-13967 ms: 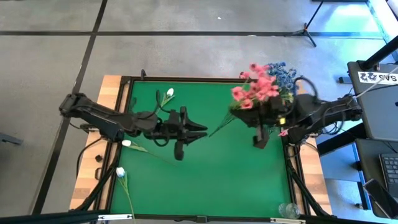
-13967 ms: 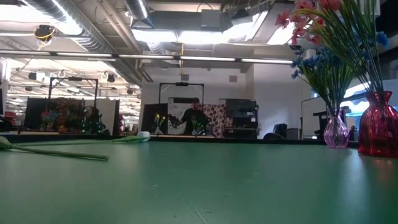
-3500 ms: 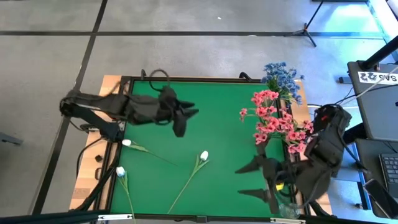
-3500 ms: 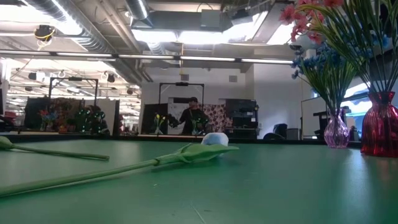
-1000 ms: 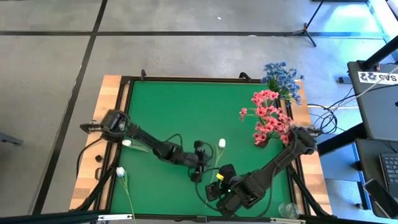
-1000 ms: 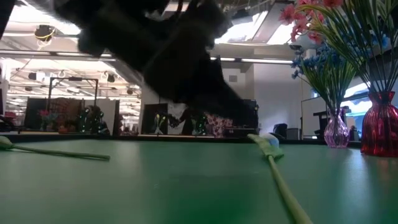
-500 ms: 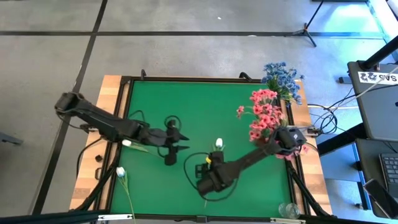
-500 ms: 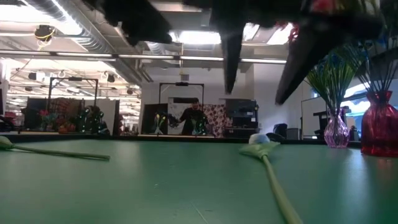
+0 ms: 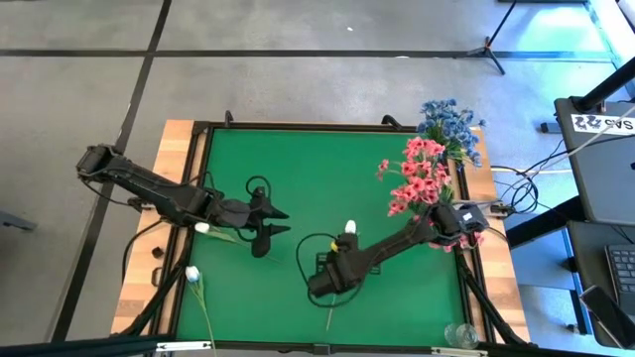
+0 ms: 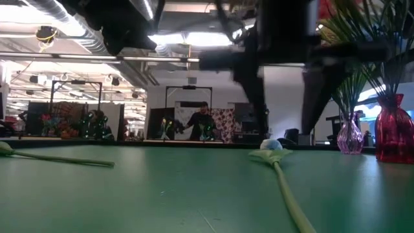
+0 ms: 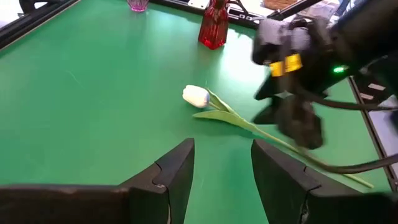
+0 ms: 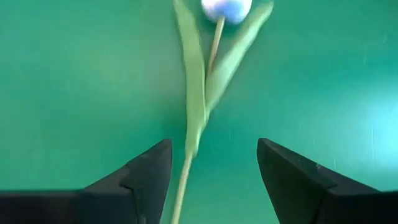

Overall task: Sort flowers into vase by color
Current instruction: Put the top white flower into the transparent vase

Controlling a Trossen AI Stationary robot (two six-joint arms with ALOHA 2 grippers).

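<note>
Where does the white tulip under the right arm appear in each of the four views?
High view: tulip lower centre of the mat, beside the right end effector.
Low view: bud right of centre, stem running to the bottom edge.
Left wrist view: centre, bud toward the red vase.
Right wrist view: top centre, stem between the open fingers.
Shared landmark: the red vase.

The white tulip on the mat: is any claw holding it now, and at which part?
No. The right claw is open above the white tulip stem, not gripping; the left claw is open and empty.
</note>
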